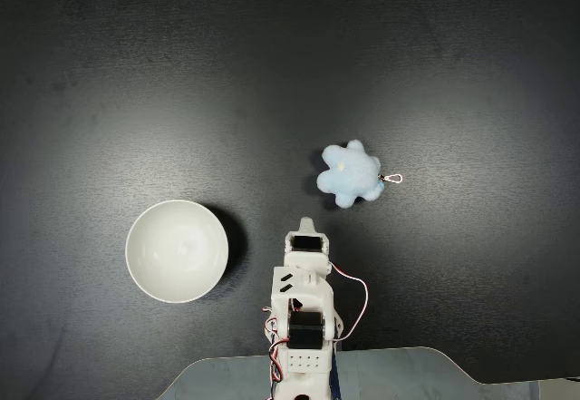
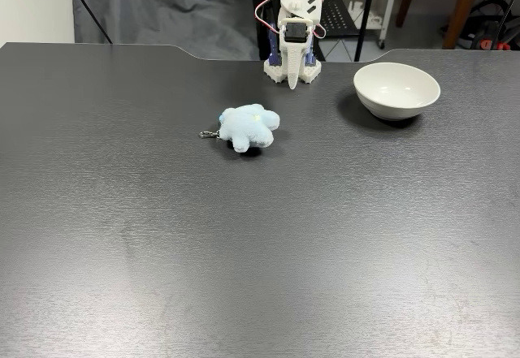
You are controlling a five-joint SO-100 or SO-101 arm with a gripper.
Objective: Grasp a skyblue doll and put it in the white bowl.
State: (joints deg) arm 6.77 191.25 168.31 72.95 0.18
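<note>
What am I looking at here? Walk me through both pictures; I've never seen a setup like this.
The white machine is a small robot arm folded up at the table's edge. Its gripper, the pincer that grabs things, points down and holds nothing; its jaws look closed. One picture looks straight down from above; the other looks across the table towards the arm. On the dark table lie a fluffy skyblue doll with a metal keyring clasp, and an empty white bowl standing apart from it.

The skyblue doll is lying on the dark table, its clasp pointing right. The white bowl is sitting well apart at lower left, beside the folded arm.
</note>
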